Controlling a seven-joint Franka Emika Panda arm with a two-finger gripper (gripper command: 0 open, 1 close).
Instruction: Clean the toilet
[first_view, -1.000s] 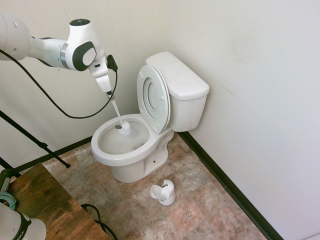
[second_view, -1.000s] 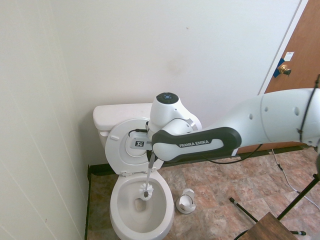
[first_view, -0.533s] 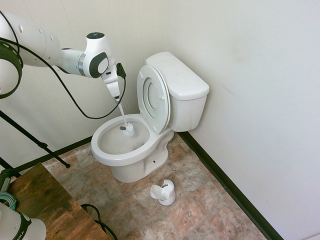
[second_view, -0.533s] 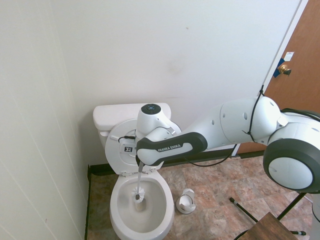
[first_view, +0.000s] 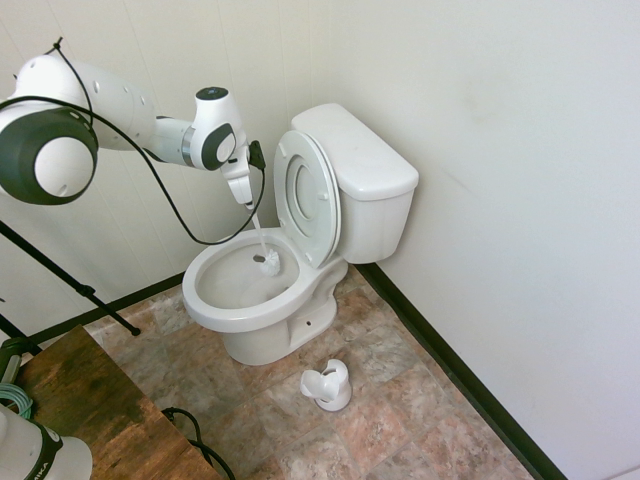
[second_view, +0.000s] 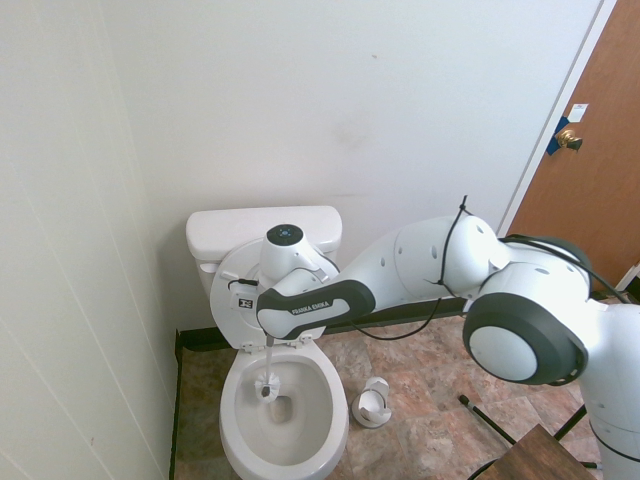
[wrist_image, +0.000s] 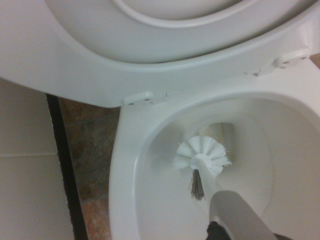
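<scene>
The white toilet (first_view: 350, 190) stands in the room's corner with its seat and lid raised against the tank; its bowl rim (second_view: 335, 420) and inner wall (wrist_image: 150, 200) also show. My gripper (first_view: 248, 198) hangs above the back of the bowl, near the raised seat, shut on the handle of a thin white brush (first_view: 259, 237). The brush head (first_view: 268, 262) reaches down inside the bowl, close to its rear wall. From the other side the gripper (second_view: 270, 340) sits just over the bowl with the brush head (second_view: 266, 386) below it. The bristles (wrist_image: 202, 152) show in the wrist view inside the bowl.
A small white brush holder (first_view: 328, 385) stands on the tiled floor in front of the toilet, also seen beside the bowl (second_view: 373, 403). A wooden tabletop (first_view: 90, 400) fills the near left corner. A brown door (second_view: 590, 150) is at the right. Walls close in behind and beside the toilet.
The arm has stretched further toward the toilet. The gripper and brush have moved across the bowl toward the raised seat, with the brush head staying down inside the bowl.
</scene>
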